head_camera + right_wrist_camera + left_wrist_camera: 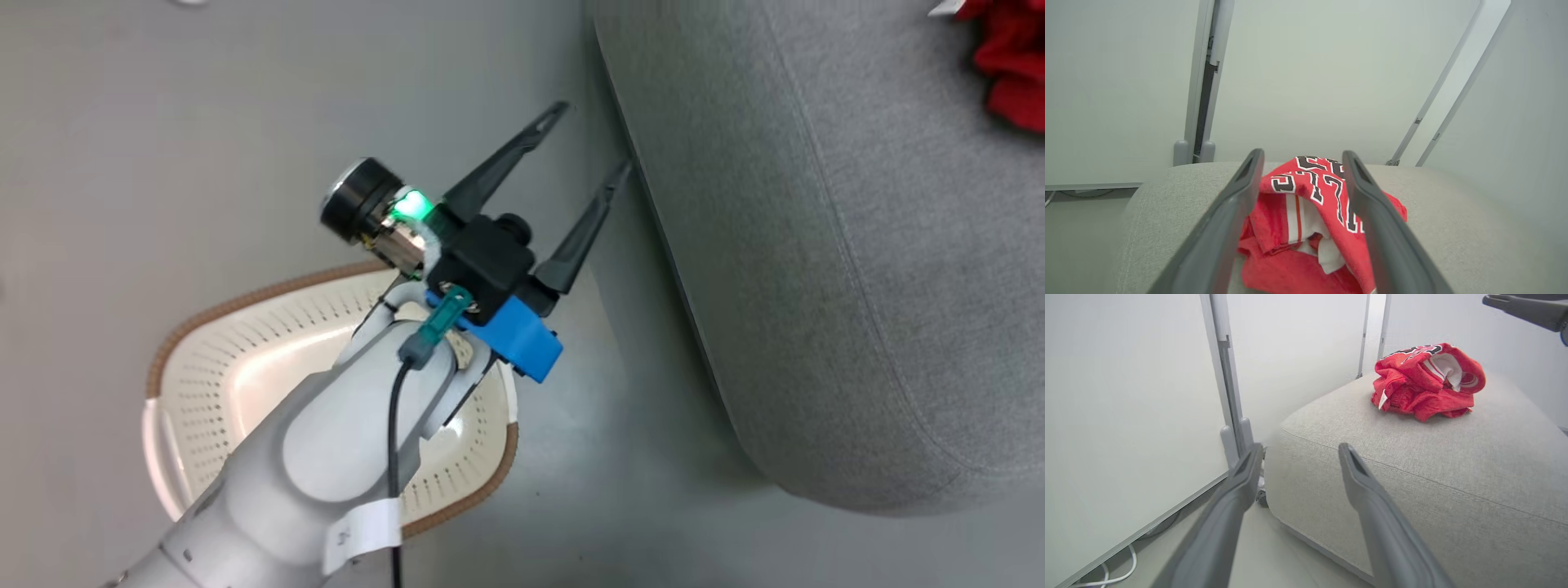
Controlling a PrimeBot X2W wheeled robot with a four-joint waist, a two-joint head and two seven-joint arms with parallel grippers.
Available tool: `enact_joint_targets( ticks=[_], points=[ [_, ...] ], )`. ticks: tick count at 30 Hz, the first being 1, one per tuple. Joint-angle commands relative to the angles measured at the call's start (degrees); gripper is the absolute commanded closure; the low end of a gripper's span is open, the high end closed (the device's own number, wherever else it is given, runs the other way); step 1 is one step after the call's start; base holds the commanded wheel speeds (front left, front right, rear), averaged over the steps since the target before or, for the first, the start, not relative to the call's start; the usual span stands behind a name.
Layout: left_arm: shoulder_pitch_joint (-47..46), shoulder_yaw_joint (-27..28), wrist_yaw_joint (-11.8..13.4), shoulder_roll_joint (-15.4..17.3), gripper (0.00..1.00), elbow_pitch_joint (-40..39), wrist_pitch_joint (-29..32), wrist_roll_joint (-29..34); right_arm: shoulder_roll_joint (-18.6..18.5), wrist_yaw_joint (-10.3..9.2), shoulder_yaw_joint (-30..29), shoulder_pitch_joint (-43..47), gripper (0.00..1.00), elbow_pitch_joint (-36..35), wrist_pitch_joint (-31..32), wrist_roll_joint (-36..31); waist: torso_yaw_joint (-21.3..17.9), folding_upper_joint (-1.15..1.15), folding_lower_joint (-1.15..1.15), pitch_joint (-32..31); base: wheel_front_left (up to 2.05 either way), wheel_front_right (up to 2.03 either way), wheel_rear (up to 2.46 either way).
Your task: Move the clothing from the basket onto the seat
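The clothing (1425, 381) lies as a crumpled red heap on the grey seat (1453, 465), white bands and black-and-white lettering showing. My right gripper (1303, 153) stands open and level, short of the clothing (1306, 192), its fingers pointing towards the heap on the seat (1453, 212). One right finger (1519, 308) shows at the top right of the left wrist view. My left gripper (592, 137) is open and holds nothing, hovering beside the seat (816, 245) and above the far end of the cream basket (245, 302). No fabric shows in the basket. A bit of red clothing (1012, 65) sits at the top right.
Grey floor (204, 122) surrounds the basket and seat. White wall panels with metal posts (1229, 375) stand behind the seat. White cables (1122, 571) lie on the floor by the panel's foot.
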Motion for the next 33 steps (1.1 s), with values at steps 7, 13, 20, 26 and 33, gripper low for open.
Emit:
enact_joint_targets(
  ticks=[7,13,20,26,33],
  points=[
    [7.06,9.64,2.32,0.53,0.00,-4.88,-0.26,-0.33,2.30,0.01,8.16,3.16,0.00,-4.08,-0.20,-0.89,6.05,0.00,0.01,-10.02,0.00,0.00,0.00],
    [12.01,17.27,2.45,-0.29,0.00,-7.51,-0.26,1.04,3.43,0.01,14.21,4.36,0.00,-4.75,-0.20,-0.49,10.25,0.00,0.01,-14.77,0.00,0.00,0.00],
    [17.71,25.69,1.88,-1.65,0.00,-8.19,-0.22,2.41,4.73,0.01,20.06,6.11,0.00,-3.95,-0.20,-0.80,14.05,0.00,0.01,-19.11,0.00,0.00,0.00],
    [23.42,32.65,1.48,-2.87,0.00,-8.59,-0.23,3.49,6.67,0.01,22.14,8.98,0.00,-3.24,-0.20,0.14,16.29,0.00,0.01,-22.16,0.00,0.00,0.00],
    [30.00,38.48,-0.15,-4.48,0.00,-9.41,-0.22,5.25,9.06,0.01,21.60,14.18,0.00,-2.15,-0.20,1.14,17.44,0.00,0.01,-25.38,0.00,0.00,0.00]
  ],
)
